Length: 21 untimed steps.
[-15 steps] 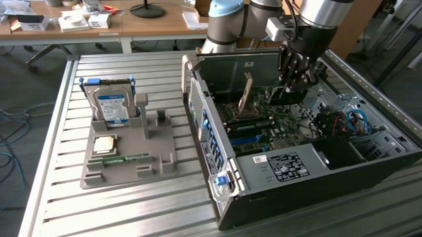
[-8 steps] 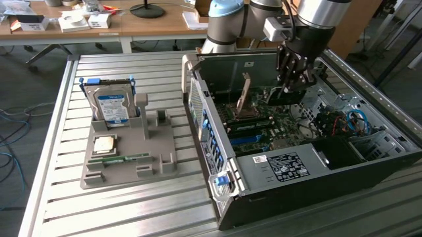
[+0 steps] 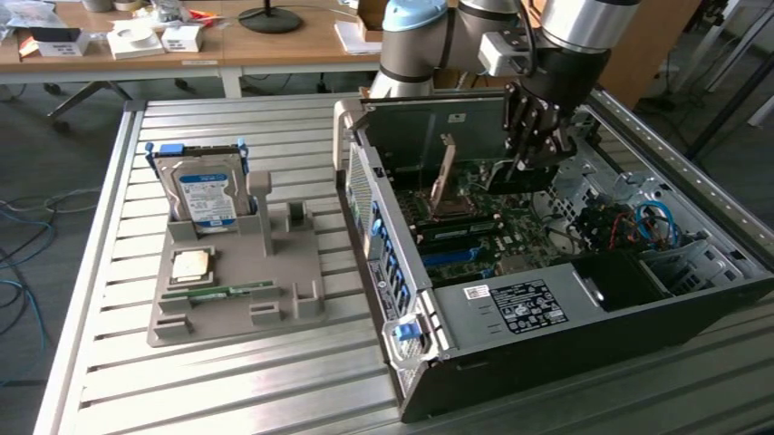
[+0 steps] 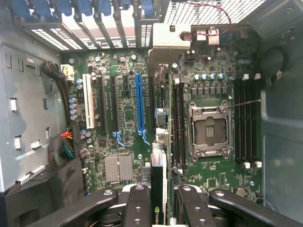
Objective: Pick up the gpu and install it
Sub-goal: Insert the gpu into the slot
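Note:
My gripper (image 3: pixel 528 149) reaches down into the open computer case (image 3: pixel 581 317) and is shut on the gpu (image 3: pixel 509 178), a thin black card held on edge over the motherboard (image 3: pixel 484 236). In the wrist view the gpu (image 4: pixel 159 172) runs edge-on between my two black fingers (image 4: pixel 138 201), with its silver bracket end toward the case's rear slot openings. It hangs between the long blue slot (image 4: pixel 139 106) and the memory slots beside the processor socket (image 4: pixel 208 130). I cannot tell whether its lower edge touches the board.
On the slatted metal table, a grey holder tray (image 3: pixel 242 308) at the exterior view's left carries a hard drive (image 3: pixel 206 195), a processor chip (image 3: pixel 194 265) and a memory stick (image 3: pixel 217 292). Case walls, drive cage and coloured cables (image 3: pixel 653 222) surround the gripper.

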Available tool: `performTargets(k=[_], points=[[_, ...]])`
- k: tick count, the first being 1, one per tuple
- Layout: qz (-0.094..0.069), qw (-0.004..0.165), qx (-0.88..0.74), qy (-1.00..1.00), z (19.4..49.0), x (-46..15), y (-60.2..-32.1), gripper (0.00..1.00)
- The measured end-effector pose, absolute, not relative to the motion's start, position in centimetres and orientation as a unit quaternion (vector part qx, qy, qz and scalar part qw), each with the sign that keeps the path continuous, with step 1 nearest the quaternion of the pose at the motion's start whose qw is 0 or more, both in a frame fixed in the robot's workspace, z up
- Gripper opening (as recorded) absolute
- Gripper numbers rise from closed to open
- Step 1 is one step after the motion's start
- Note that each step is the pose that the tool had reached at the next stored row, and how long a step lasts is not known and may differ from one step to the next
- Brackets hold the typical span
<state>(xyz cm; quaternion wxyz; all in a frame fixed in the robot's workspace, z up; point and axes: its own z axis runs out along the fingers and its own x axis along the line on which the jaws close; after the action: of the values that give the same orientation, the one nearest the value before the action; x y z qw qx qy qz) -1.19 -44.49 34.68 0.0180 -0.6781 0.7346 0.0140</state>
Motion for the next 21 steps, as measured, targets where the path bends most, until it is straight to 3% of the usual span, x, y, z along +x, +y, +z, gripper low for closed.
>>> performTargets(k=[21], points=[[0.013, 0.019, -0.678, 0.735, 32.3, -1.5, -44.5, 0.26]])
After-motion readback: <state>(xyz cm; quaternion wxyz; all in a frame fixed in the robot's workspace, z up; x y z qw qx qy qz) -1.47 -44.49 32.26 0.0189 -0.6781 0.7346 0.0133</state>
